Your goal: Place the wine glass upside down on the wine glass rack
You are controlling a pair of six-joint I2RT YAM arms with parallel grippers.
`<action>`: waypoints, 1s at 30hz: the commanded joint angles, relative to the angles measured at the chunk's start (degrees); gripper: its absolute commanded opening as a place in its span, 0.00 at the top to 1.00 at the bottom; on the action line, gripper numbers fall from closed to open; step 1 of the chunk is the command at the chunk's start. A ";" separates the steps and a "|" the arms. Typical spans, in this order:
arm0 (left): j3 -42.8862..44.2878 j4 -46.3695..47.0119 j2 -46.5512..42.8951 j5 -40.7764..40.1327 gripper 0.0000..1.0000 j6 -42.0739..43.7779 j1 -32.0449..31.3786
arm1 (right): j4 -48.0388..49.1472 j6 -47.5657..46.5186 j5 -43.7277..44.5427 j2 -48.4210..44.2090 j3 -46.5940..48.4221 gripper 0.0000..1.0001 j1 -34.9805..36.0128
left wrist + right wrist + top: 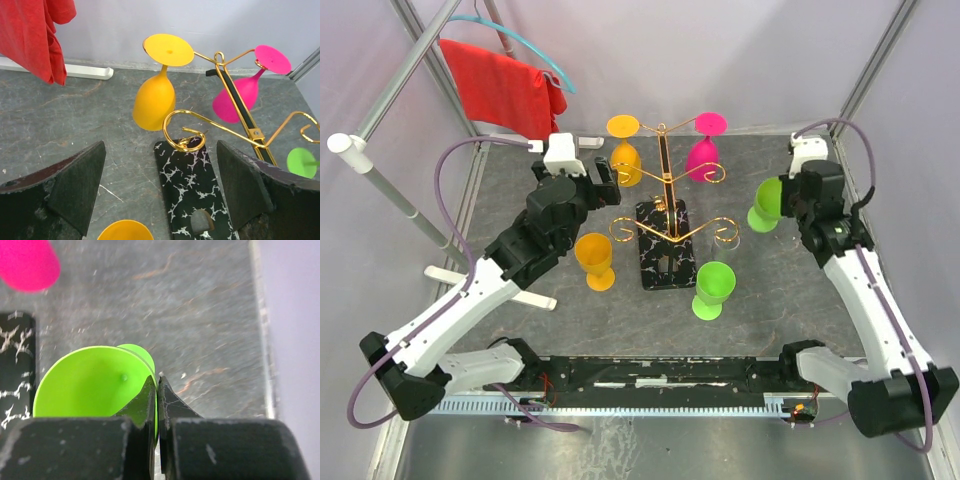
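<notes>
Pinching the green wine glass point(95, 385) by its rim, the right gripper point(157, 390) sits right of the wine glass rack point(663, 250) on the grey marbled table point(780, 300), pale walls point(740, 50) around. The left gripper point(604, 180) gapes wide beside the rack.

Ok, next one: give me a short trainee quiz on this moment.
1. True or false: the left gripper is open and empty.
2. The right gripper pinches the green glass by its: A rim, B stem, C foot.
3. Which colours are the two glasses hanging foot-up at the top of the rack?
Key: 1 true; 2 A; 3 orange glass and pink glass.
</notes>
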 commanded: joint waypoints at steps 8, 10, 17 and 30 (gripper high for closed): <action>6.89 -1.99 -0.68 7.64 0.00 -13.99 0.83 | 17.81 -11.18 -5.18 -12.21 7.75 1.00 0.14; 7.20 -1.12 -0.71 8.48 0.01 -17.75 0.89 | 22.26 -11.50 -9.17 -12.29 7.49 1.00 0.22; 5.72 4.27 -1.90 10.83 0.01 -40.35 1.57 | 44.87 -12.13 -16.08 -9.34 3.71 1.00 7.72; -4.54 16.04 -5.40 14.06 0.05 -74.81 1.78 | 69.35 -16.94 -10.19 -0.79 -1.50 1.00 25.86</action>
